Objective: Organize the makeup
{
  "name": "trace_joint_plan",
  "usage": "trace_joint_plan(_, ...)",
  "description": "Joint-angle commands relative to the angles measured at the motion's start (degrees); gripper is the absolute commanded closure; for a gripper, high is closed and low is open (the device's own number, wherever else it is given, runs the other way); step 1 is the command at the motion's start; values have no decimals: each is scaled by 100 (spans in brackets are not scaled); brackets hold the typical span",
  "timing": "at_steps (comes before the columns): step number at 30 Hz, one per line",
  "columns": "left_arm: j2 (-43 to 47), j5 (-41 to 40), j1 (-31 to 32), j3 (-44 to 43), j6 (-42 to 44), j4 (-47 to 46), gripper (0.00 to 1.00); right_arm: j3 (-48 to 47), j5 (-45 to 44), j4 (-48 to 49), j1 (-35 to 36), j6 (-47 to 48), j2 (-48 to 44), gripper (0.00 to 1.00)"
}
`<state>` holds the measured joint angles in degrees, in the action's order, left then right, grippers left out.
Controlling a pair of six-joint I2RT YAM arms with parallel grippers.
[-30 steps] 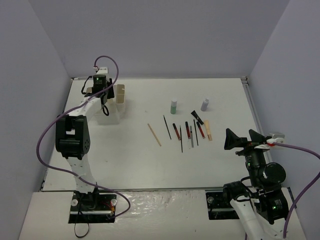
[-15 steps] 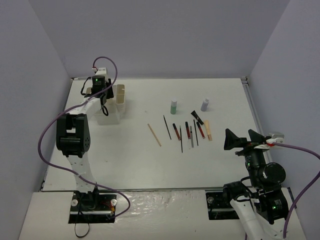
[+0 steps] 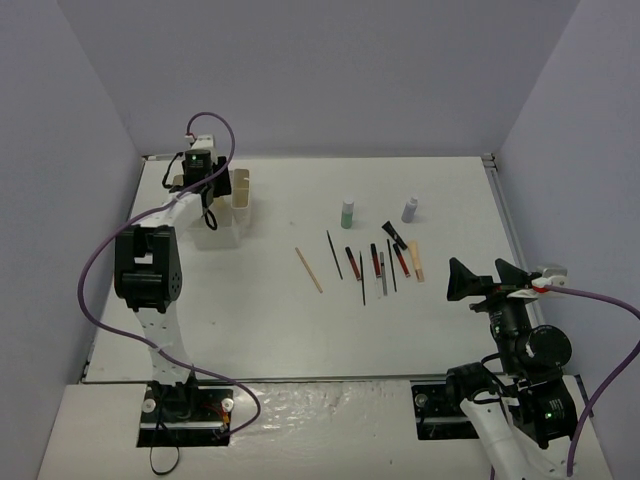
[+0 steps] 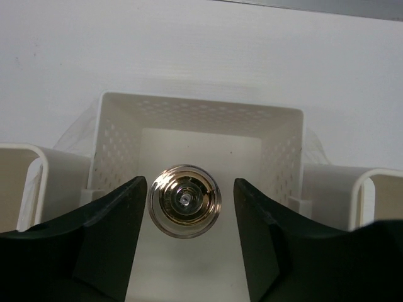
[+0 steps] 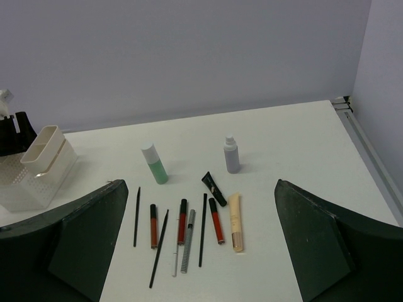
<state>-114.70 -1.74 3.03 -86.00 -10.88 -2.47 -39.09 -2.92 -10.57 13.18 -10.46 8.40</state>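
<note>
Our left gripper point(image 4: 190, 187) has just opened. Its jaws now stand a little way off the small round bottle with the shiny amber top point(image 4: 185, 201). The bottle stands in the middle part of the white plastic box with tiny holes point(image 4: 195, 113), so it is put away. Our right gripper point(image 3: 487, 278) is wide open and holds nothing. The green bottle point(image 3: 347, 213), the grey bottle point(image 3: 409, 209) and the thin sticks point(image 3: 375, 262) wait on the white bench point(image 3: 270, 320).

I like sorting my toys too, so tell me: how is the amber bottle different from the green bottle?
The amber bottle sits inside the box's holey middle compartment; the green bottle stands out on the table. The amber bottle is between the left gripper's open jaws; no gripper is near the green bottle. The amber bottle's cap is shiny, the green bottle's white. Both stand upright.
</note>
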Motion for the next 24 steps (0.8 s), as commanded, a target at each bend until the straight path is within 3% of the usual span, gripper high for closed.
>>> trace_joint_plan(1,523,-20,-8,-451,37,-213,39,-15,85,468,35,66,87,0)
trace_joint_plan(11,1350,-27,1,-679,36,101,39,-19,142,477,35,52,28,0)
trace_joint_plan(15,1788,465,191,-632,-36,220,39,-19,134,485,35,44,4,0)
trace_joint_plan(19,2176,887,826,-443,145,237,38,-11,134,477,35,35,12,0)
trace_joint_plan(24,2314,1230,1783,29,342,66,30,-11,157,494,35,26,3,0)
